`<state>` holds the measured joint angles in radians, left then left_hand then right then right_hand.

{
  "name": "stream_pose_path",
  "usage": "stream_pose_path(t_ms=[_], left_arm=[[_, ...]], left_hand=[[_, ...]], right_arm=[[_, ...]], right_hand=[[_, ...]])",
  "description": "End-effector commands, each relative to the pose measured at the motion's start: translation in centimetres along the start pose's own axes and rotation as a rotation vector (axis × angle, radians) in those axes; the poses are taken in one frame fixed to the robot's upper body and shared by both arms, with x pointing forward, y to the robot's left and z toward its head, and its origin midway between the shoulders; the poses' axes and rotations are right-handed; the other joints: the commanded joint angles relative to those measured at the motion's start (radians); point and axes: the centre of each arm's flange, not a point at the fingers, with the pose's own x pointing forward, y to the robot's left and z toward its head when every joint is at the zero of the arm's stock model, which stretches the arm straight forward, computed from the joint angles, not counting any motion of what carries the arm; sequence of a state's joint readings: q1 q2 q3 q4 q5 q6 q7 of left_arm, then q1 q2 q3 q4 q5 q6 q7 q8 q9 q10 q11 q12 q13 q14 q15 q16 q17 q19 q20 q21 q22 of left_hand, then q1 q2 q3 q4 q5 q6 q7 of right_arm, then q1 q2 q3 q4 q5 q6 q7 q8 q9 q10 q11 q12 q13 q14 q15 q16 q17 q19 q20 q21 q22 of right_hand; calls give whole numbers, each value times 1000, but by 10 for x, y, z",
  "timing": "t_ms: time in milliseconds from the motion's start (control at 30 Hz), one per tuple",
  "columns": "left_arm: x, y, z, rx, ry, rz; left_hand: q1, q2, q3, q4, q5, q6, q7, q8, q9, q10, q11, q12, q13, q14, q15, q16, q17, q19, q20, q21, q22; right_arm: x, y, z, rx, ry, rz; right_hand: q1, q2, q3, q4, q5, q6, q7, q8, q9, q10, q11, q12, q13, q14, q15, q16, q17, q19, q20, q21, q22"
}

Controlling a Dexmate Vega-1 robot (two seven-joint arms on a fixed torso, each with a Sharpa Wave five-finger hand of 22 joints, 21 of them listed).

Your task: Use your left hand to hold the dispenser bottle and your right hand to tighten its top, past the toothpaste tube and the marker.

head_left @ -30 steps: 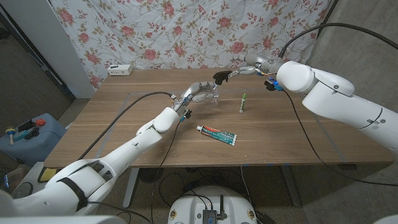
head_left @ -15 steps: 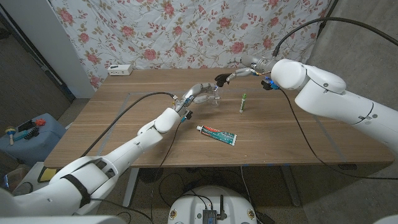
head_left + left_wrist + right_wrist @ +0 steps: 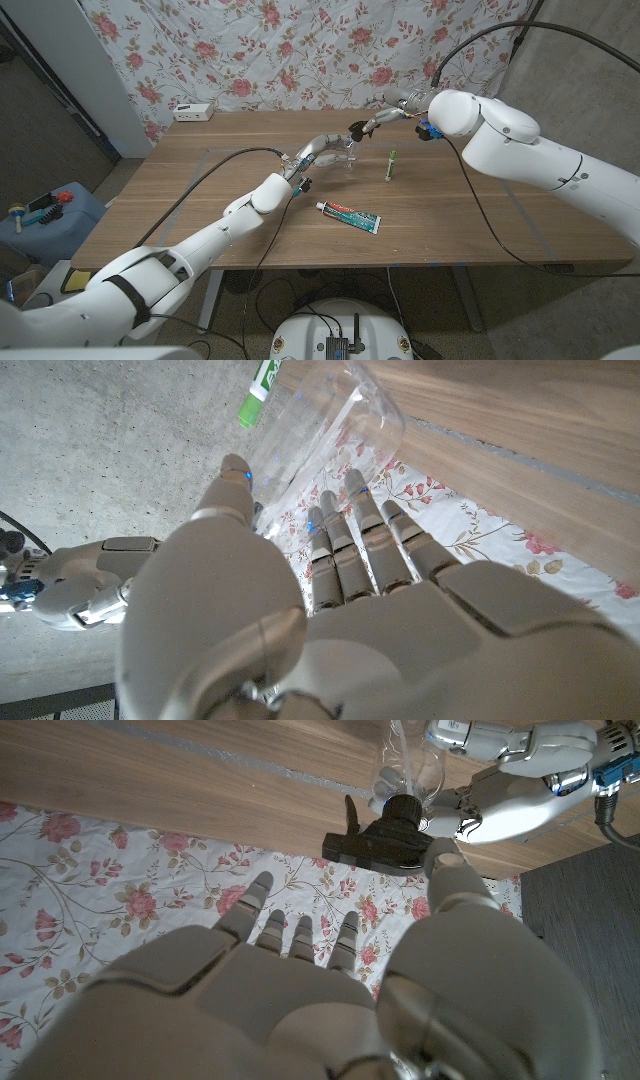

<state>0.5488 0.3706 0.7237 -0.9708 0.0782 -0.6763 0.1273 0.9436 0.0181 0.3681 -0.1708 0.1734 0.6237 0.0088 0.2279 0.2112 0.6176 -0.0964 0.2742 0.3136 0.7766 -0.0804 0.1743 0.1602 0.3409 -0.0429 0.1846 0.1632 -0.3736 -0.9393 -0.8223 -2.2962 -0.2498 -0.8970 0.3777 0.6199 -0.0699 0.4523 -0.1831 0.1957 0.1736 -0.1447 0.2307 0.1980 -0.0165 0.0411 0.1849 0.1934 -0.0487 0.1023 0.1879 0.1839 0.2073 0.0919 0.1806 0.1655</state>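
No legible text — labels blurred

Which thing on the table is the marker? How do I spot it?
Find the wooden table and the robot's right hand at its far side. Just nearer than that hand lies the marker, a thin green stick. The toothpaste tube closer to you is flat, wider and white.

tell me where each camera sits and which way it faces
Head view: on the robot's head, looking down the table; both arms show, meeting at the bottle.
Left wrist view: behind the left hand, fingers around the clear bottle.
Right wrist view: behind the right hand, facing the bottle's black top.
All views share the bottle.
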Motion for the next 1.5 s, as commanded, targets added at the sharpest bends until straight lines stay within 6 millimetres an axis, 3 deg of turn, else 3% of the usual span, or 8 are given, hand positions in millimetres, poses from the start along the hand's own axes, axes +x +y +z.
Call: stream_pose_path(t_ms=[33,633,1133,1500], left_arm=[[4,0,-1,7,-5,3],[9,0,-2,7,-8,10],[10,-1,-1,8,-11,7],[6,-4,0,6,-6,14]], left_hand=[[2,12,23,20,5,31,-19,5,5,4,-4,4,4,16,-104,5,4,8,-89,0,2],[2,15,30,20,6,37,-22,4,5,11,-6,3,9,20,-108,6,4,4,-89,-2,2],[2,15,33,20,6,44,-24,4,5,18,-5,2,13,22,-107,6,4,1,-89,-2,2],[0,16,36,21,7,50,-23,5,6,19,-4,0,16,24,-107,6,4,-1,-89,-2,2]], right_arm=[[9,-1,0,0,30,18],[15,3,-2,33,84,8],[17,7,0,18,132,-14],[15,13,2,18,142,-35]], right_hand=[[0,-8,-2,12,-5,28,9,13,5,-7,8,7,1,2,6,6,4,2,7,3,2],[-38,-16,-26,38,-12,153,95,52,15,49,29,27,2,41,14,20,6,24,15,11,3],[-59,-14,-38,45,-13,238,132,78,21,98,44,37,2,79,9,28,6,43,13,14,3],[-79,-15,-50,50,-15,319,139,109,31,141,55,43,2,113,7,33,6,62,13,16,3]])
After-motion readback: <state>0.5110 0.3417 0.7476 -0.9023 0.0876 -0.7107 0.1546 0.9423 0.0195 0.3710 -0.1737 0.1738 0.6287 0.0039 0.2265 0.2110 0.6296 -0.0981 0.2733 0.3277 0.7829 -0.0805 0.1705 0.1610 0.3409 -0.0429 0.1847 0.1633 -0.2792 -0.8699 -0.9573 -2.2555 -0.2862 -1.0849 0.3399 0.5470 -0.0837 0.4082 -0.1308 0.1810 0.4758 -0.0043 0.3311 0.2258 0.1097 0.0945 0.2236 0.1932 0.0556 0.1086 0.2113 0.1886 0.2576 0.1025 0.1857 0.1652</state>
